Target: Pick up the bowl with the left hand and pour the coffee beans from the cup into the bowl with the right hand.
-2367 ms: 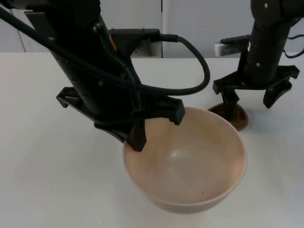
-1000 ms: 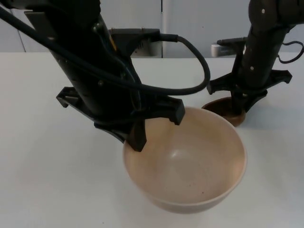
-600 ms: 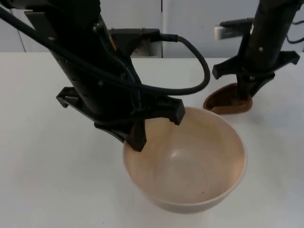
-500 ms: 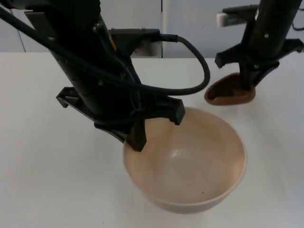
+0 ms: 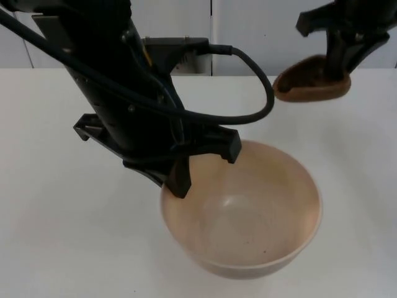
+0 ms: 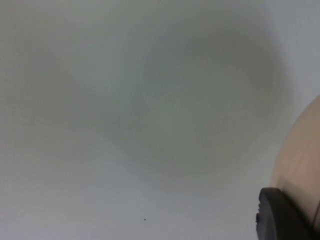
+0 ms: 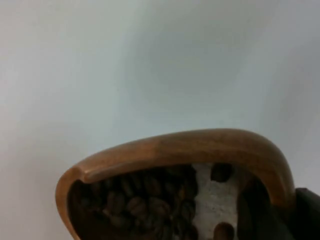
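Top view shows the left gripper (image 5: 201,164) clamped on the bowl (image 5: 248,217) rim, the right gripper (image 5: 338,59) holding the cup (image 5: 307,84) of coffee beans (image 7: 145,207) aloft beyond it; next I judge carrying over and tipping

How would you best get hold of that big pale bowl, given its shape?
By its thin rim, coming from above at the far-left side, one finger inside and one outside. The bowl is wide, open-topped and round-walled; the left gripper holds it just so.
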Motion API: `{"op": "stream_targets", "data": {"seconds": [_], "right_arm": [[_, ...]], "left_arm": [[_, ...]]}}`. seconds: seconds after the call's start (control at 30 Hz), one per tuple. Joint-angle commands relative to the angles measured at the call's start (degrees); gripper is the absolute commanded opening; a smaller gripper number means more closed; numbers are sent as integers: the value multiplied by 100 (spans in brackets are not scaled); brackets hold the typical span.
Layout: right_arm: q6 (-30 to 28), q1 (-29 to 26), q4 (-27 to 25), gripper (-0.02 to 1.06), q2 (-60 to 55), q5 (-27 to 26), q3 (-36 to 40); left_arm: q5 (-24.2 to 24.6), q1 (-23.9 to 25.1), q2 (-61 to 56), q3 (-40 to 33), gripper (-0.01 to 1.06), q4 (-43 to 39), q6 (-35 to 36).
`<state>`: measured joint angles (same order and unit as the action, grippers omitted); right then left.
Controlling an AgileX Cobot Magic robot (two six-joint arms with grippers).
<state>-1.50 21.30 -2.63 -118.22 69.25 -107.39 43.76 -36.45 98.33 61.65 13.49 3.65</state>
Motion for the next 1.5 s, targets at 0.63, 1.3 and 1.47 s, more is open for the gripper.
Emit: {"op": "stream_targets", "data": {"seconds": [0.63, 1.3, 1.47], "right_arm": [[-50, 1, -120, 0, 2834, -171, 2738], [-50, 1, -214, 0, 3258, -263, 3492], [-50, 1, -214, 0, 3258, -240, 3492]], "left_arm": [[-79, -12, -59, -28, 0, 87, 5], [-126, -12, -59, -28, 0, 16, 5], [-194, -12, -59, -28, 0, 135, 5]]}}
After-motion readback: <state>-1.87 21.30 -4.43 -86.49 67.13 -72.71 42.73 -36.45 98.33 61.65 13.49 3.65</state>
